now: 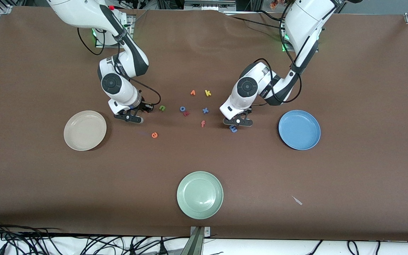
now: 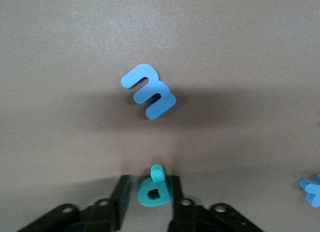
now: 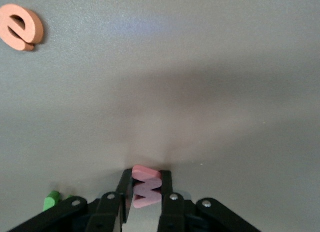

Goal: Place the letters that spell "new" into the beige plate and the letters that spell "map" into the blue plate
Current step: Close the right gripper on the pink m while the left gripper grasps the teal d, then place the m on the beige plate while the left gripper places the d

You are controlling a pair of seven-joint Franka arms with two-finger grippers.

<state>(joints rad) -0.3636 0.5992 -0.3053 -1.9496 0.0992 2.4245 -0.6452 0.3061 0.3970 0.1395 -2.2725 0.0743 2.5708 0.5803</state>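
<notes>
My left gripper (image 1: 238, 122) (image 2: 148, 184) is down at the table, closing on the teal p (image 2: 152, 192), which stands on edge between the fingers. The blue m (image 2: 148, 91) (image 1: 233, 129) lies flat just past the fingertips. My right gripper (image 1: 130, 118) (image 3: 146, 179) is also low, beside the beige plate (image 1: 85, 130), and is shut on the pinkish-red w (image 3: 146, 187). The green n (image 1: 162, 107) (image 3: 51, 199) lies beside that hand, the orange e (image 1: 154, 135) (image 3: 20, 27) nearer the front camera. The blue plate (image 1: 299, 129) sits toward the left arm's end.
Loose letters lie between the two hands: an orange v (image 1: 192, 92), a yellow k (image 1: 208, 92), a blue x (image 1: 205, 110) (image 2: 312, 189) and an orange-red f (image 1: 203, 123). A pale green plate (image 1: 199, 194) stands near the front edge.
</notes>
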